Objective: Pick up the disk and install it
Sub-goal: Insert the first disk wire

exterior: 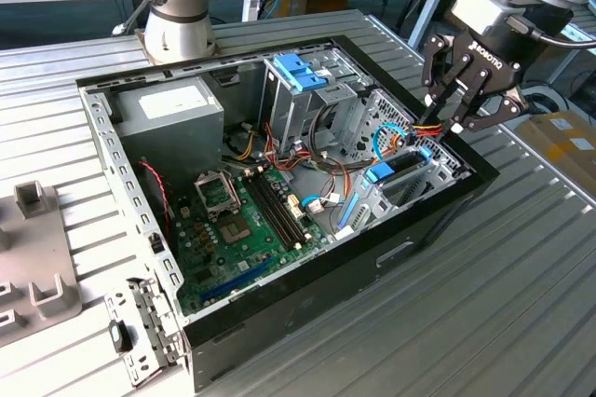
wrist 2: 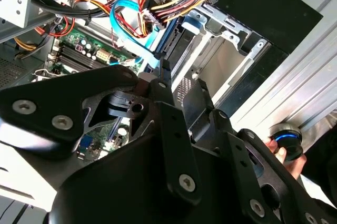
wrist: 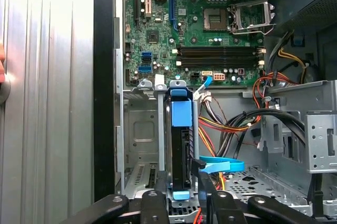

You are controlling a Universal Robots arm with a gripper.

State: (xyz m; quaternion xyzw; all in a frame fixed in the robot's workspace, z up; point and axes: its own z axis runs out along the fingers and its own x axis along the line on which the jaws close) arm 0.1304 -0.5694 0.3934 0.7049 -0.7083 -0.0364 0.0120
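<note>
The disk stands on edge in the metal drive bay at the case's front corner, its blue carrier frame showing along the edge. In the exterior view the disk sits slanted in that bay on the exterior view's right. My gripper hangs right over its upper end. In both wrist views the black fingers flank the disk's near end, and the gripper looks open and clear of the disk.
The open computer case lies on a ribbed metal table. Inside are the green motherboard, a grey power-supply box, a tall cage with a blue handle and coloured cables. A person's hand holds a black knob beside the case.
</note>
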